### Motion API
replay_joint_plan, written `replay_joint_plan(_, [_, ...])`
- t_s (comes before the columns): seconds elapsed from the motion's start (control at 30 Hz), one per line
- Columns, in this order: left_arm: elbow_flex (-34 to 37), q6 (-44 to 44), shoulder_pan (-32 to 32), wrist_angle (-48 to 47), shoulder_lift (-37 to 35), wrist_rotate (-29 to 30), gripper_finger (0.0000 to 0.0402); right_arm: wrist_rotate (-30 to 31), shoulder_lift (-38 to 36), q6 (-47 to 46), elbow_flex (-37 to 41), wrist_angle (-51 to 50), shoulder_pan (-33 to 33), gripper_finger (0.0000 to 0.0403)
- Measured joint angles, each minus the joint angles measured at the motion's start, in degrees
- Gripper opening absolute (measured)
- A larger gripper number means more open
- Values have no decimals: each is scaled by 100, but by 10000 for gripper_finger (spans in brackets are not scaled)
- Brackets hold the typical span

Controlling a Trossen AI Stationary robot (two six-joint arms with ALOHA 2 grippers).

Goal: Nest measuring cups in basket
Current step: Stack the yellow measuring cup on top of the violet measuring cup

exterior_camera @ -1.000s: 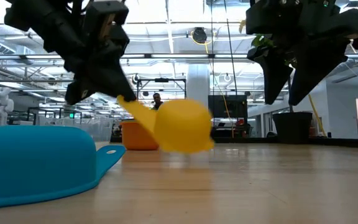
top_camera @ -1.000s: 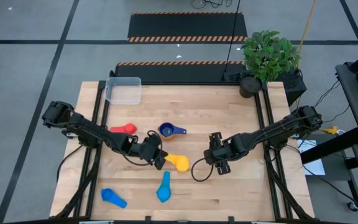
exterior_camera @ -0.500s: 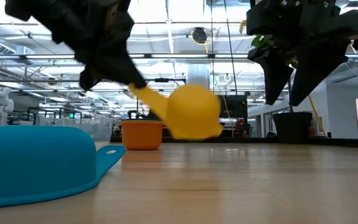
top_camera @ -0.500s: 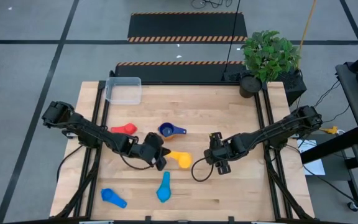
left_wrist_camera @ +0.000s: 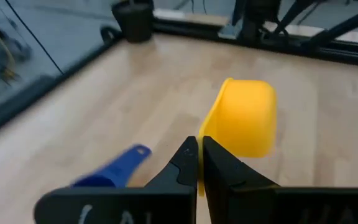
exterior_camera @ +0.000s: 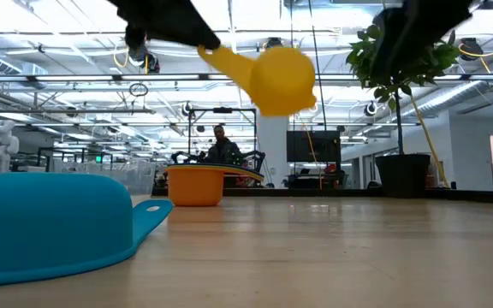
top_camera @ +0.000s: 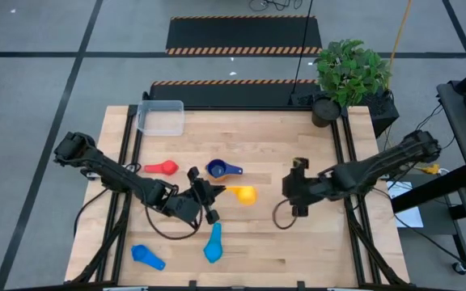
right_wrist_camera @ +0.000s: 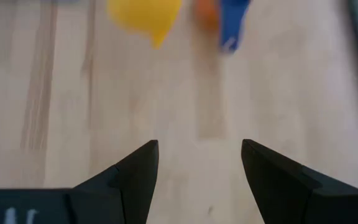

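Left gripper [top_camera: 210,196] — fingers pinched on the handle of the yellow measuring cup [top_camera: 245,194], held clear above the table [top_camera: 314,250]. Right gripper [top_camera: 298,167] — fingers spread, empty, mid-table. Basket [top_camera: 161,116] — far left corner.

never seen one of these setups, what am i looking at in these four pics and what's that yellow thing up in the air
It is a robot with two dark arms working at a wooden table. One picture looks straight down from above, one looks level across the tabletop, and the other two come from small cameras on each arm's wrist.

The yellow thing is a yellow measuring cup. The left gripper is shut on its handle and holds it clear of the table. The right gripper hangs open and empty nearby.

On the table lie a red cup, a navy cup inside an orange one, and two light blue cups near the front edge. A clear basket sits at the far left corner, and a potted plant at the far right.
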State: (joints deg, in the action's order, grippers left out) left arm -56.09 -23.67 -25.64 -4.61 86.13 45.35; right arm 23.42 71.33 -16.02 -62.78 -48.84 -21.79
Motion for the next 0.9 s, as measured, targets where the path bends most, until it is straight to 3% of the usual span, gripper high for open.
replay_joint_plan(0.2, [-253,244,-114,10,0,490,6,895,-517,204,-4,731,-495,224])
replay_joint_plan(0.47, [-441,256,-114,2,0,651,6,1524,-326,744,-4,1205,-884,224])
replay_joint_plan(0.9, [-1060,691,-123,-47,452,626,8,1539,48,1375,-4,2481,-909,224])
